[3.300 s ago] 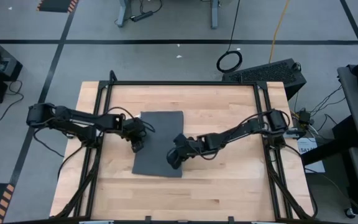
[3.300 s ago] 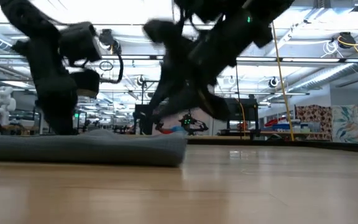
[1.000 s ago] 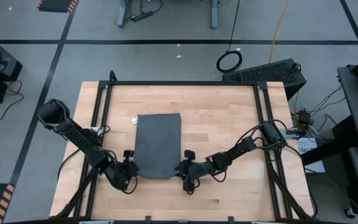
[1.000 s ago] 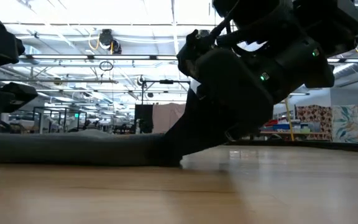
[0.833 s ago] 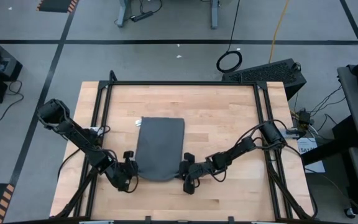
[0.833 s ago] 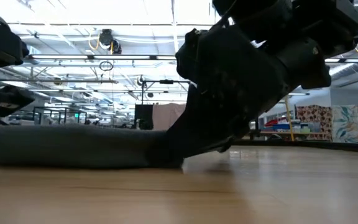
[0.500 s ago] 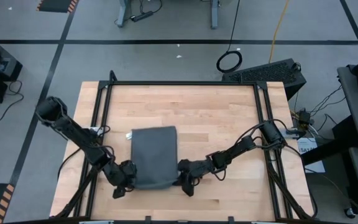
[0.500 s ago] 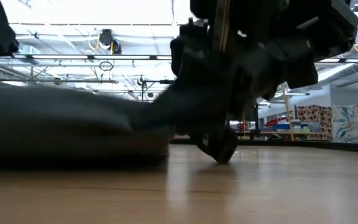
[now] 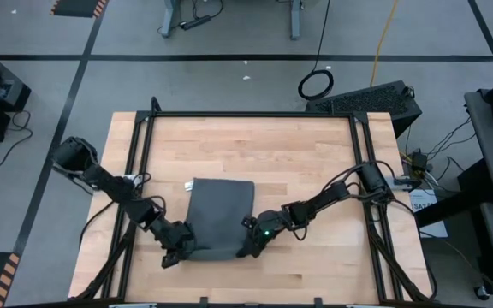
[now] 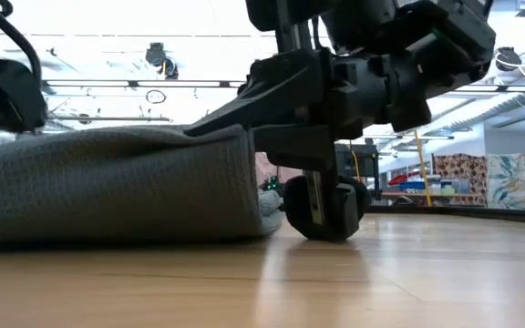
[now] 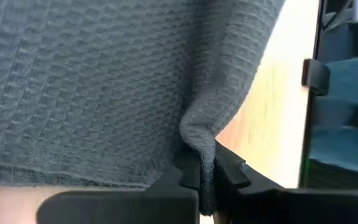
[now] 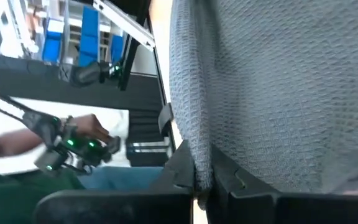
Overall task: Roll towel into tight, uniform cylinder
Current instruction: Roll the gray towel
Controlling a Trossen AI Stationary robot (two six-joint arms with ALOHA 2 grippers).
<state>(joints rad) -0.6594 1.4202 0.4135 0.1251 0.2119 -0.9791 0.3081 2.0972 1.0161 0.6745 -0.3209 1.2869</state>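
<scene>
Now L pincer [image 9: 181, 249] & R pincer [image 9: 248, 245] pinch towel [image 9: 217, 214] near-edge corners.

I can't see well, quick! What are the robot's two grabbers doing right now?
Left gripper: shut on the towel's near corner.
Right gripper: shut on the towel's other near corner.

Evenly and softly lit from overhead in the high view, with only faint shadows under the arms on the tabletop [image 9: 298, 162] and crisp focus edge to edge. Strongly backlit in the low view by bright ceiling strip lights [image 10: 135, 64], leaving the arm a near silhouette and the near wood softly blurred. Sharp on the towel [image 11: 92, 87] weave in both wrist views, but blurred on the dark fingers [image 11: 166, 190] close to the lens, with blown-out white patches in the room beyond
</scene>
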